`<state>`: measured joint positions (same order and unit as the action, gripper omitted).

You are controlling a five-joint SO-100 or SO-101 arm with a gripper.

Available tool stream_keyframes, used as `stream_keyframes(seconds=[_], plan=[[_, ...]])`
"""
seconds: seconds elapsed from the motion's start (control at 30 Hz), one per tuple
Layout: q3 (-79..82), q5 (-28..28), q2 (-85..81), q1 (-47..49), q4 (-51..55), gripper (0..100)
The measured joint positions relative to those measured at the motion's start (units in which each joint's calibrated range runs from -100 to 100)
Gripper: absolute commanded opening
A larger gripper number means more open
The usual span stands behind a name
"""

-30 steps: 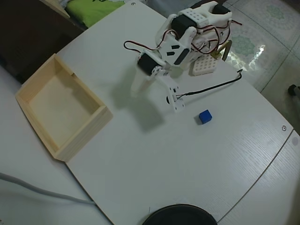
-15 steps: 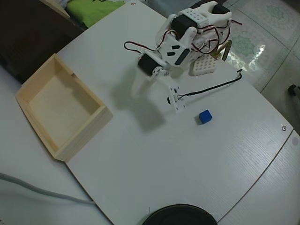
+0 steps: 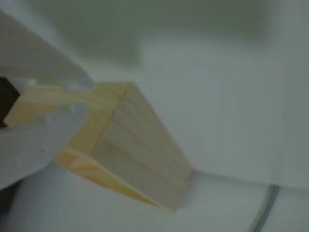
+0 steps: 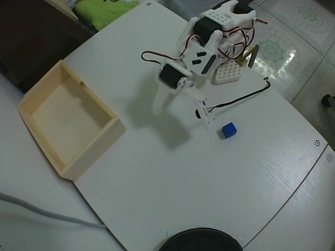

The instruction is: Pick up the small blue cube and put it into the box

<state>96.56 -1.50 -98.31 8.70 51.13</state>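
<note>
The small blue cube (image 4: 229,130) lies on the white table right of centre in the overhead view. It does not show in the wrist view. The box (image 4: 95,156), a shallow pale wood tray, sits empty at the table's left. In the blurred wrist view its wooden wall (image 3: 140,150) fills the middle. My gripper (image 4: 183,117) hangs between box and cube with its jaws nearly closed and empty. The cube lies just right of the right finger (image 4: 205,113), outside the jaws. A white finger (image 3: 34,145) shows at the wrist view's left edge.
A small white perforated block (image 4: 226,73) stands by the arm's base at the back. A black cable (image 4: 241,97) runs behind the cube. A grey cable (image 4: 47,212) lies at the lower left. A black round object (image 4: 199,241) sits at the front edge.
</note>
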Motion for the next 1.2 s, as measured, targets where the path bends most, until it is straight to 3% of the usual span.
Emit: stream_keyframes(seconds=[0.33, 0.63, 0.83, 0.97, 1.2], plan=[[-27.78, 0.0, 1.52, 0.07, 9.47, 2], [-65.34, 0.0, 21.75, 0.07, 21.66, 2], [-96.65, 0.0, 38.09, 3.02, 35.99, 16], [-114.03, 0.0, 46.3, 6.12, 46.14, 18], [-114.03, 0.11, 50.78, 8.62, 48.1, 18]])
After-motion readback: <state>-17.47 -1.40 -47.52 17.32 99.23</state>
